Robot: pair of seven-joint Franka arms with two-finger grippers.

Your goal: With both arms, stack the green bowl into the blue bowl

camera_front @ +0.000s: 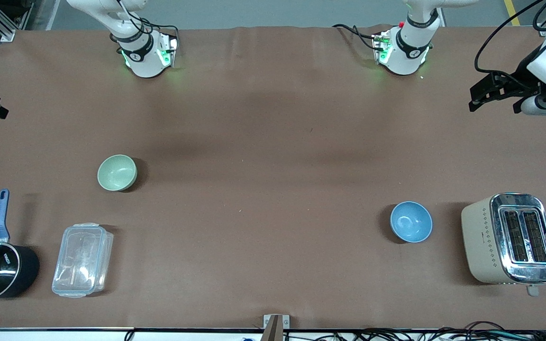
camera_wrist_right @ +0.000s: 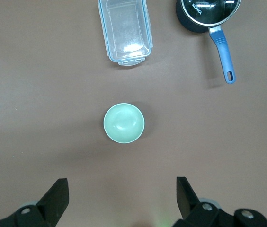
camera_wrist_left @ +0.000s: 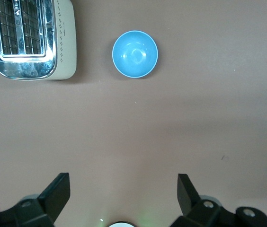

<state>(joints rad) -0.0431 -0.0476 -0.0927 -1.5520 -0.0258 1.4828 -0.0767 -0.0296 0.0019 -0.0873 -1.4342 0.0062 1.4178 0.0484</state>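
I see both grippers spread wide and empty — right gripper high over bare table short of the green bowl, left gripper over bare table near the blue bowl.

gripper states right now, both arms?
Left gripper: open, holding nothing, up over bare table short of the blue bowl.
Right gripper: open, holding nothing, up over bare table short of the green bowl.

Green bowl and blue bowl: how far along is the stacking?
Nothing looks done. The green bowl sits empty toward the right arm's end of the table, far apart from the blue bowl, which stands beside the toaster. Nothing is in hand: the left pincer and the right pincer are both open and empty, high over the table. Left to do: grasping, carrying and nesting the green bowl.
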